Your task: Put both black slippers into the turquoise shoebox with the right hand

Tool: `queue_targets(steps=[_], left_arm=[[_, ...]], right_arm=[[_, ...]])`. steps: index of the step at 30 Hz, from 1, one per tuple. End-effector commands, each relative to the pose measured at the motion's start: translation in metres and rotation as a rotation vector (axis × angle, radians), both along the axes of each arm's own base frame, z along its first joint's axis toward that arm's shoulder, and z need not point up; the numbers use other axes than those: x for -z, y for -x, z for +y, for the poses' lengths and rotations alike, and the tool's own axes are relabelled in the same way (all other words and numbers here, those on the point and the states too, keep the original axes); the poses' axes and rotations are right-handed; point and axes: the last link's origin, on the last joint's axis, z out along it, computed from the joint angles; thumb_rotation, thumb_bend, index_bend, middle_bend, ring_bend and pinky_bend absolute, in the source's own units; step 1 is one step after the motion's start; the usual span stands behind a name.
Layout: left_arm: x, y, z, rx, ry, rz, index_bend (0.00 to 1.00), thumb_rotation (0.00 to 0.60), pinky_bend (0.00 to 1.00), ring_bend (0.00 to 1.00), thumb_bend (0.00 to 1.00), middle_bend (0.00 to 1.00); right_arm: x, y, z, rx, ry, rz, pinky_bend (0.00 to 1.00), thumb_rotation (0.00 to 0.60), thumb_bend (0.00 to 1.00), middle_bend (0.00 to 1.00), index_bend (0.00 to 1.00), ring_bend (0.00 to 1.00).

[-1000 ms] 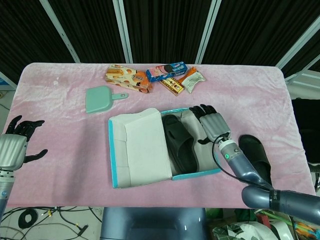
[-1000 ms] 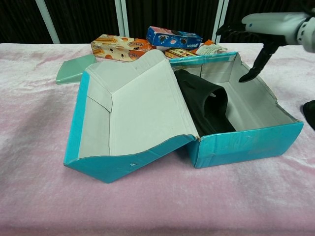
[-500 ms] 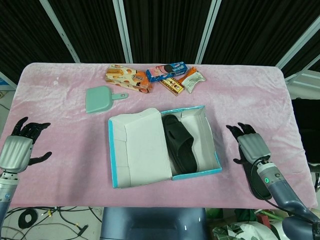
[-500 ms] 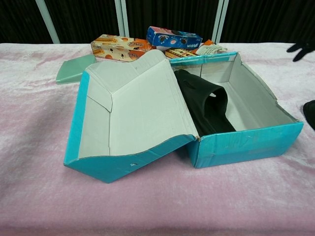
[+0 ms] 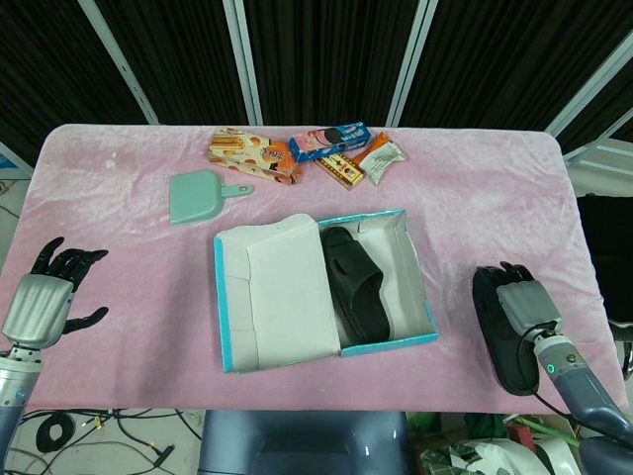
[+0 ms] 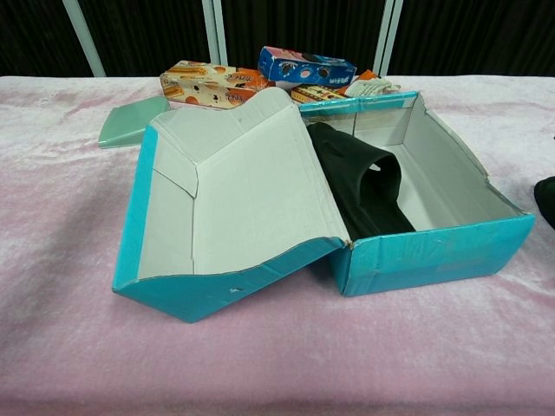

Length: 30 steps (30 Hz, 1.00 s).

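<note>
The turquoise shoebox (image 5: 420, 339) (image 6: 434, 256) stands open in the middle of the table, its lid flap folded out to the left. One black slipper (image 5: 358, 287) (image 6: 364, 186) lies inside along the left half. The second black slipper (image 5: 495, 332) (image 6: 546, 198) lies on the pink cloth to the right of the box. My right hand (image 5: 526, 305) is directly over that slipper, fingers spread across its top; whether it grips it cannot be told. My left hand (image 5: 47, 302) hovers open at the table's left edge, holding nothing.
A mint dustpan lies behind the box at left. Snack boxes (image 5: 255, 153) (image 6: 208, 82) and a blue biscuit box (image 5: 331, 141) (image 6: 305, 65) sit along the far edge. The box's right half shows bare white floor.
My right hand left the box interior, swung right and came down over the second slipper. The left hand drifted slightly toward the table's near edge.
</note>
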Motion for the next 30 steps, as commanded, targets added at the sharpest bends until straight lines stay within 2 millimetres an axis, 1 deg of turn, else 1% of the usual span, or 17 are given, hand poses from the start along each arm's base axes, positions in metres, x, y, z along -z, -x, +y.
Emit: queue_targets(steps=[1,4,9,15,17,20,25,27,30], left_arm=[[0.0,0.0,-0.001,-0.001,0.0,0.0,0.2,0.6,0.1,0.22,0.0,0.29],[0.002,0.0,-0.002,-0.003,0.001,-0.003,0.2,0.6,0.1,0.22,0.0,0.29],[0.003,0.001,-0.004,-0.01,0.002,-0.004,0.2,0.6,0.1,0.22,0.0,0.29],[0.004,0.005,-0.006,-0.024,0.001,-0.009,0.2,0.6,0.1,0.22,0.0,0.29],[0.004,0.007,-0.007,-0.031,0.001,-0.009,0.2,0.6,0.1,0.22,0.0,0.29],[0.003,0.01,-0.007,-0.038,-0.003,-0.011,0.2,0.6,0.1,0.22,0.0,0.29],[0.003,0.011,-0.006,-0.038,-0.002,-0.012,0.2,0.6,0.1,0.22,0.0,0.29],[0.004,0.011,-0.006,-0.036,-0.001,-0.014,0.2,0.6,0.1,0.22,0.0,0.29],[0.004,0.011,-0.006,-0.034,-0.001,-0.014,0.2,0.6,0.1,0.22,0.0,0.29]], right_arm=[[0.005,0.008,0.0,0.021,-0.018,0.014,0.1,0.6,0.0,0.13,0.03,0.0],[0.01,0.014,-0.007,0.045,-0.023,0.004,0.1,0.6,0.0,0.13,0.03,0.0],[0.012,0.016,-0.021,0.053,-0.03,0.0,0.1,0.6,0.0,0.15,0.06,0.0],[0.013,0.017,-0.034,0.066,-0.044,0.011,0.1,0.6,0.0,0.19,0.14,0.0],[0.015,0.02,-0.038,0.079,-0.055,0.021,0.1,0.6,0.02,0.21,0.17,0.0],[0.018,0.025,-0.042,0.102,-0.069,0.034,0.1,0.6,0.07,0.26,0.23,0.03],[0.018,0.027,-0.042,0.112,-0.063,0.031,0.1,0.6,0.16,0.44,0.49,0.17],[0.016,0.026,-0.04,0.11,-0.055,0.028,0.1,0.6,0.18,0.48,0.54,0.21],[0.013,0.024,-0.039,0.1,-0.043,0.023,0.1,0.6,0.18,0.5,0.55,0.23]])
